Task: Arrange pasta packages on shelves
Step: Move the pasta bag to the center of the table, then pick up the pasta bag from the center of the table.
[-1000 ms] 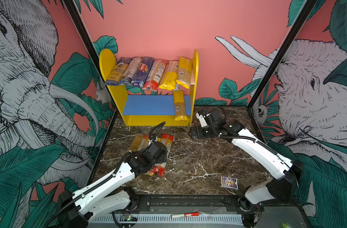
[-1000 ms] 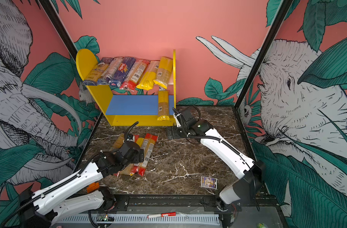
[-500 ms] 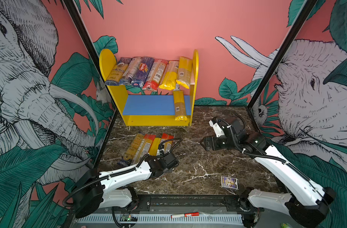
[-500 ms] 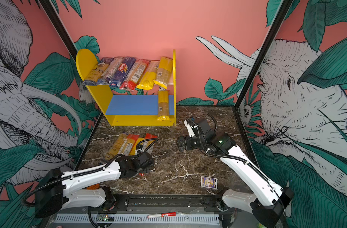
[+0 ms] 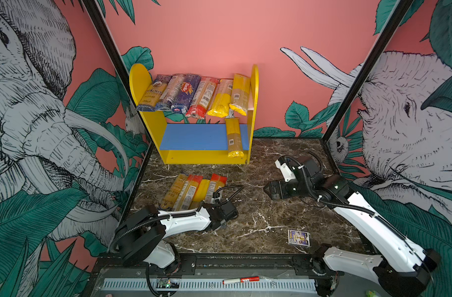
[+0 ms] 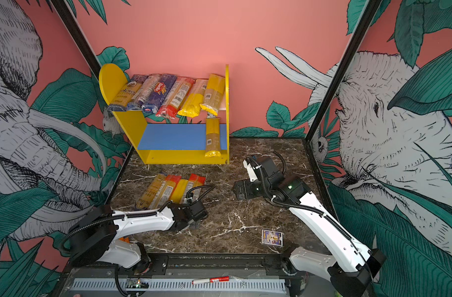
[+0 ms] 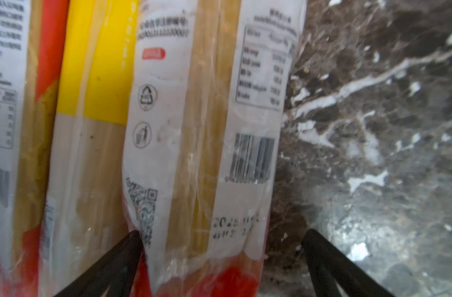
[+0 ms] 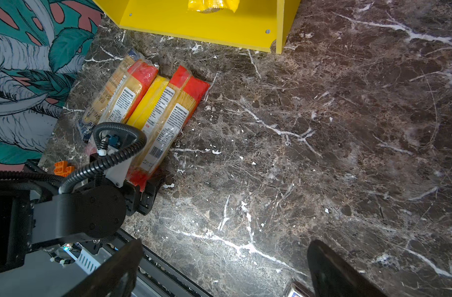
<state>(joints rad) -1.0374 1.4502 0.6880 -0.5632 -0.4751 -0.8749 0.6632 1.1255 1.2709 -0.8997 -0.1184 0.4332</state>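
Pasta packages (image 5: 194, 191) lie four abreast on the marble table (image 5: 271, 221) before the shelves (image 5: 253, 102). Six more line the top level, and one lies on the blue board (image 5: 194, 136). The left gripper (image 7: 222, 232), fingers apart, straddles the end of the outermost red-ended packet (image 7: 201, 154). The right gripper (image 8: 226, 243) hangs over the table with its fingers spread wide.

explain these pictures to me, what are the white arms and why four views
Two white robot arms work at a marble table. Two pictures look down on the whole scene; the other two come from a camera on each arm's wrist. At the back stands a yellow shelf unit with six pasta packets on its top board and a yellow packet on its blue board. Four more packets and a small card box lie on the table. The left hand is open around one packet's end; the right hand is open over bare table. Nothing is held.
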